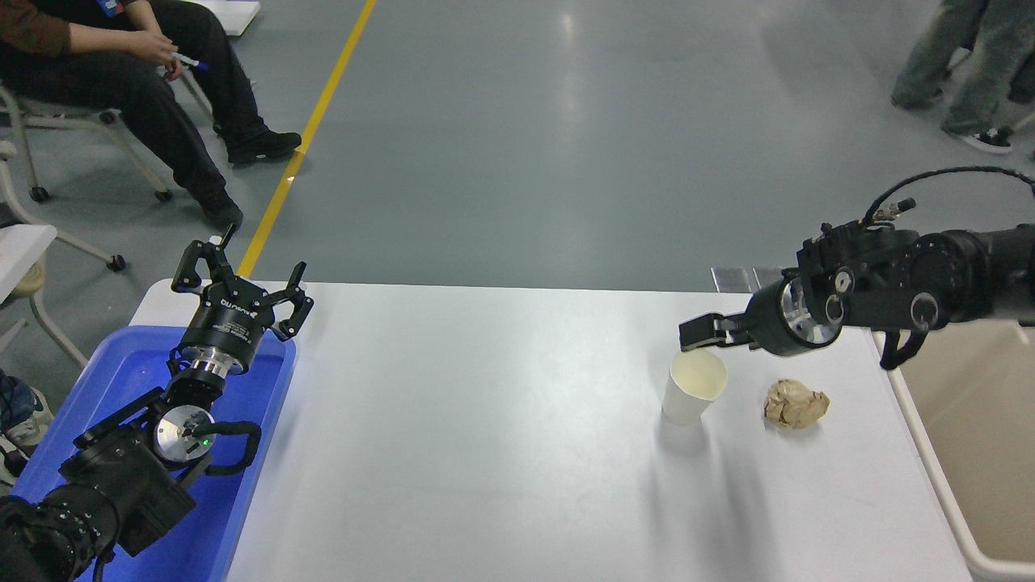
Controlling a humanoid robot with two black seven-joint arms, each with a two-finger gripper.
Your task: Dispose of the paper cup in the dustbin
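The white paper cup [693,388] stands upright on the white table [485,420], right of the middle, its cream inside showing. My right gripper [697,333] comes in from the right edge and points left, turned side-on, just above and behind the cup's far rim. It is open and holds nothing. The beige dustbin [926,461] stands off the table's right edge, partly cut by the picture's edge. My left gripper [242,271] is parked open at the lower left.
A crumpled brown paper ball [796,404] lies just right of the cup. A blue tray [121,372] sits under the left arm. A person sits at the top left [121,73]; another person's legs show at the top right [962,65].
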